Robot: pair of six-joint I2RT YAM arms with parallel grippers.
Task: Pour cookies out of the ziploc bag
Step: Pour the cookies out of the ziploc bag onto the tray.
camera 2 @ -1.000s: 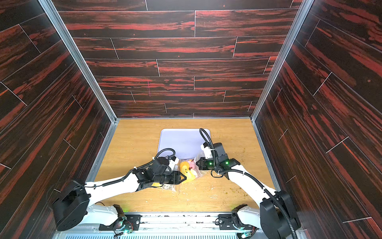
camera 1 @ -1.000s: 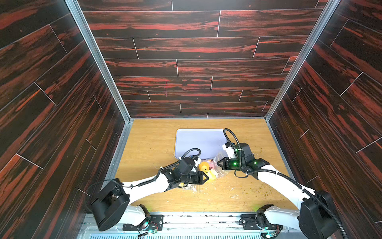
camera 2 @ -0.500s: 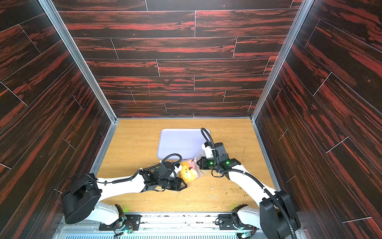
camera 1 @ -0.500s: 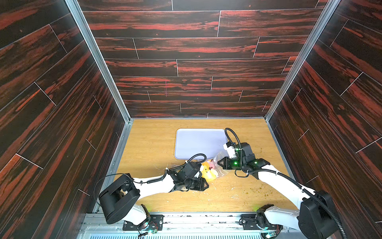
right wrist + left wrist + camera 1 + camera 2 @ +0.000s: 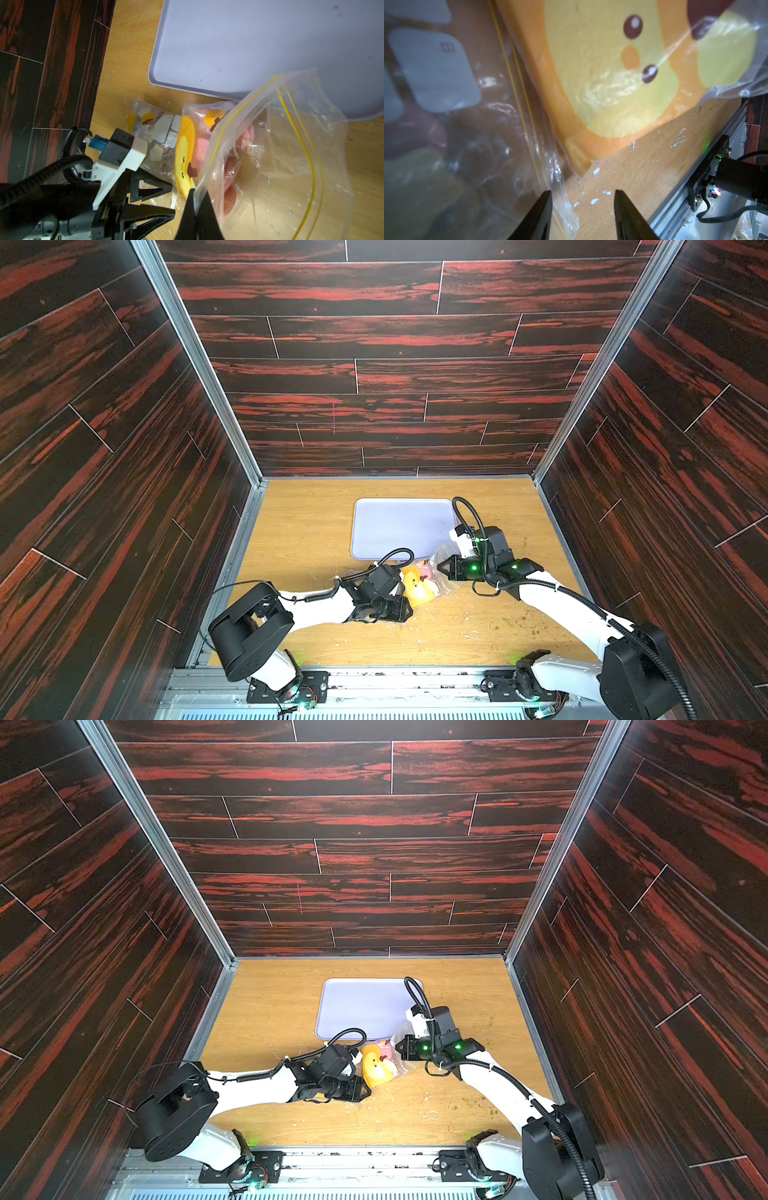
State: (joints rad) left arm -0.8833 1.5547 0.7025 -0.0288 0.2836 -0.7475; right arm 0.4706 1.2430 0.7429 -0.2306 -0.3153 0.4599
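Note:
The clear ziploc bag (image 5: 291,145) with yellow zip lines lies on the wooden table by the tray's near edge, and it shows in both top views (image 5: 444,552) (image 5: 401,1031). Pink cookies (image 5: 204,145) in clear wrappers and a yellow duck-printed packet (image 5: 185,153) lie in or against it. My right gripper (image 5: 194,191) (image 5: 439,568) is shut on the bag's rim. My left gripper (image 5: 582,193) (image 5: 410,608) is open low at the table. A loose bag edge (image 5: 560,197) lies between its fingers, next to one of them.
A lavender tray (image 5: 399,526) (image 5: 249,41) lies just behind the bag. Another clear packet of pale pieces (image 5: 153,135) lies beside the duck packet. Crumbs (image 5: 528,622) dot the table at the front right. Dark walls close in the sides and back.
My left arm has swung lower and its gripper has slid toward the front, to the bag's near edge. The right gripper has held still on the bag.

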